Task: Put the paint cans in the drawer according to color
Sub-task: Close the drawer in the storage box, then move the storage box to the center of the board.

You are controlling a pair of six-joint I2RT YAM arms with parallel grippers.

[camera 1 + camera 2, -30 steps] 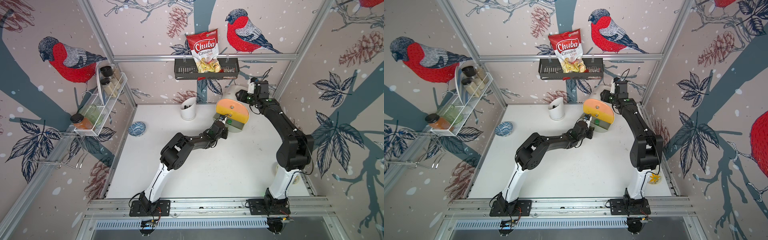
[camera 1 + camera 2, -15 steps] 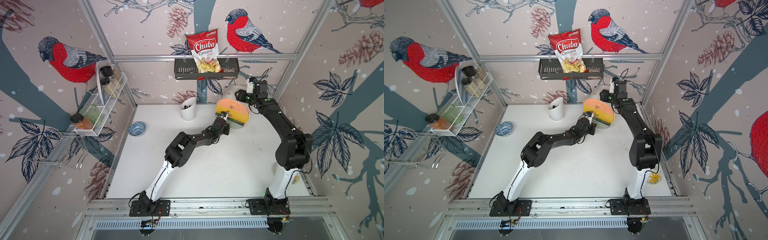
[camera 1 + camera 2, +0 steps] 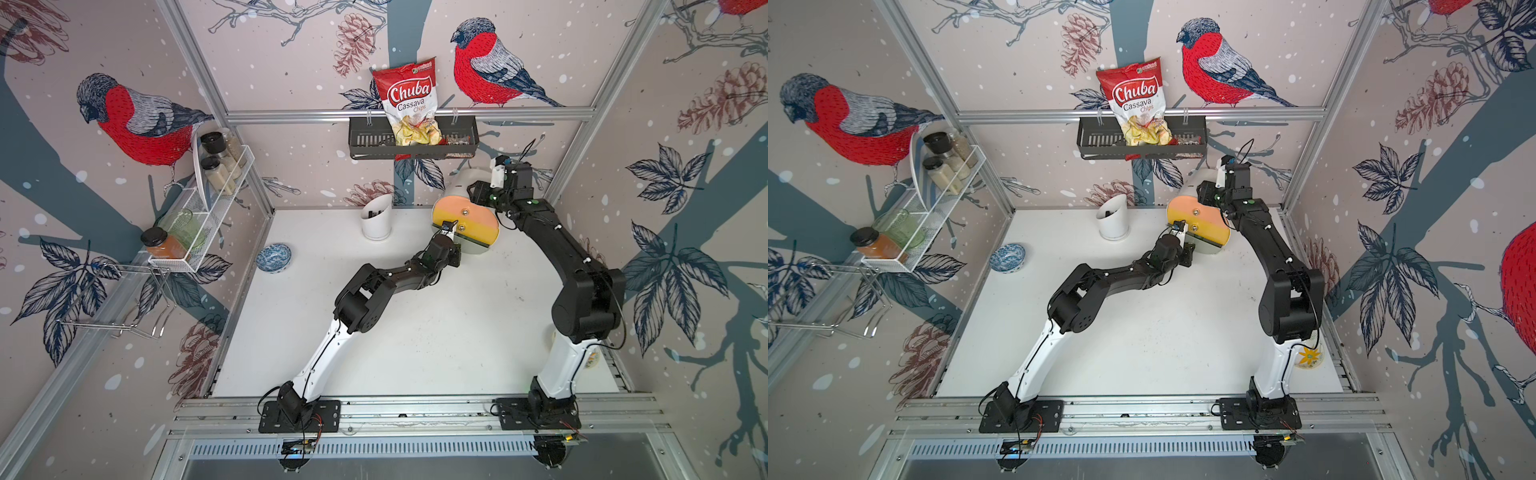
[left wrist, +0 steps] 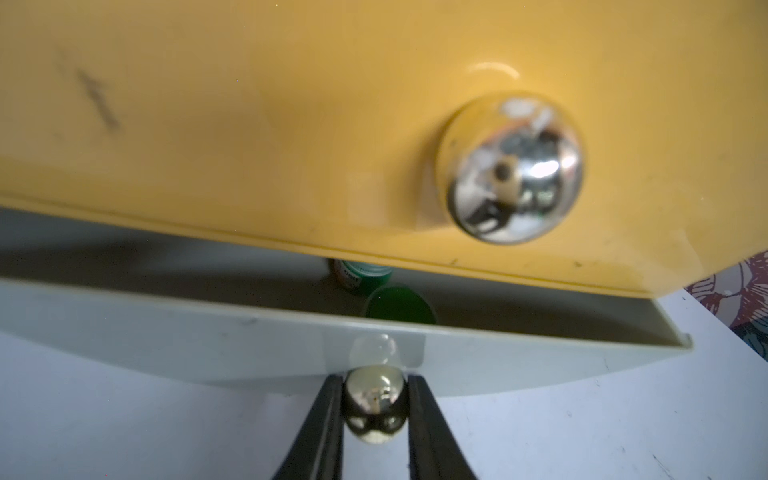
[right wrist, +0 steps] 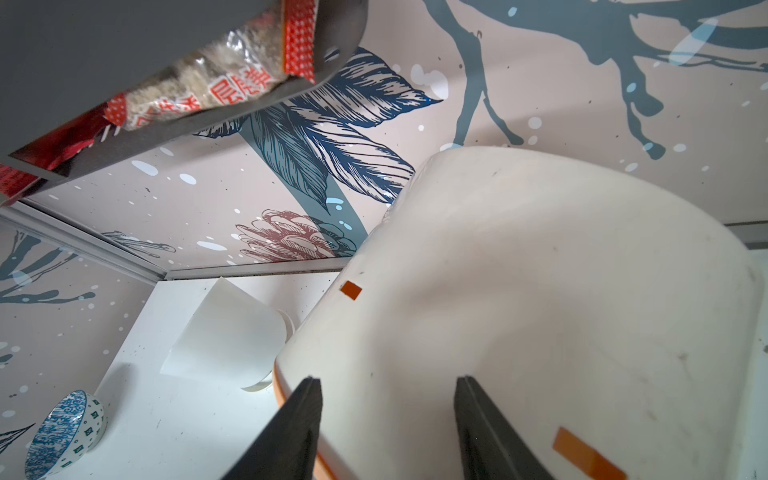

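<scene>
Stretching farther forward than a second ago, my left arm (image 3: 386, 278) is reaching the chest of drawers (image 3: 478, 232) at the back of the table (image 3: 415, 332). My right gripper (image 5: 388, 380) is holding its fingers apart over the chest's white top, gripping nothing. The grey-green bottom drawer (image 4: 208, 345) is standing partly open, and my left gripper (image 4: 376, 384) is pinching its knob (image 4: 376, 411) tight. Two green paint cans (image 4: 399, 301) are sitting inside.

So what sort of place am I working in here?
Probably a mock kitchen corner built inside a robot test cell: an aluminium frame lined with bird wallpaper, a wire spice rack holding jars, and a Chuba cassava chips bag in a wall basket.
</scene>
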